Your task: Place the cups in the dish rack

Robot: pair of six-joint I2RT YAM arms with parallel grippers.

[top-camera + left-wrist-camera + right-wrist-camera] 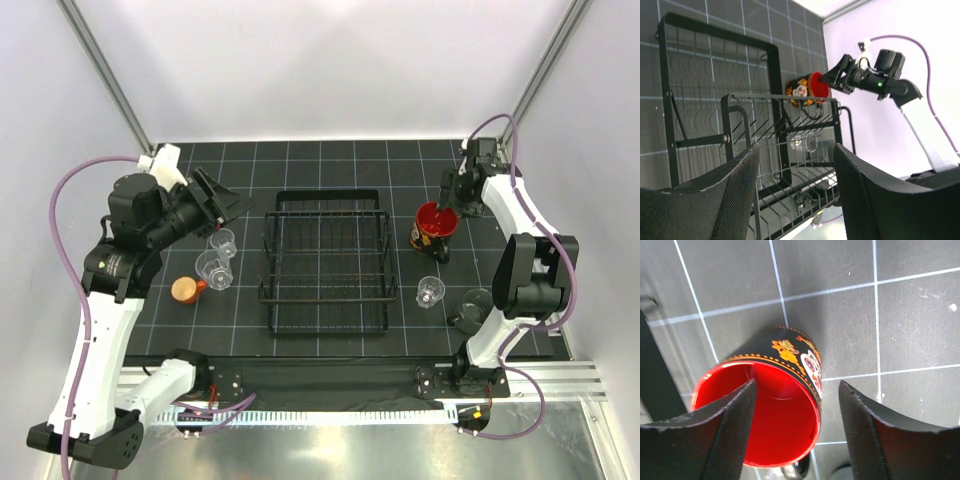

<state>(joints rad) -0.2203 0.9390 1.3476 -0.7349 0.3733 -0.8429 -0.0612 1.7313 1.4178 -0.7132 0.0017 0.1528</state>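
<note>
"Starting with the right side. Condition of the jaws there?"

"My right gripper (796,385) stands spread wide and grips nothing. In the right wrist view, one finger (715,435) lies over the red mouth of the large mug (775,410). The other is outside its patterned wall, so the rim sits between them. Contact with the rim: cannot be determined."

"Location of the mug?"

"Upright on the black gridded table (300,160), just beside the right side of the dish rack (327,262) and outside it. Its handle points toward my bases."

"Left side?"

"My left gripper (225,207) is likewise spread, with nothing between its fingers (715,200). The top view places it above the table by the rack's far-left corner. It is near a clear cup (222,241), and a second clear cup (213,268) stands just nearer my bases. The left wrist camera looks across the rack wires to the mug and the right gripper above it."

"Remaining items?"

"A small orange cup (184,290) is left of the rack, just beside the second clear cup. A third clear cup (431,291) stands right of the rack, nearer my bases than the mug. The grey-green cup (474,302) is just right of that one, close against my right arm, and shows dark and indistinct. Every cup noted stands on the table outside the rack."
</note>
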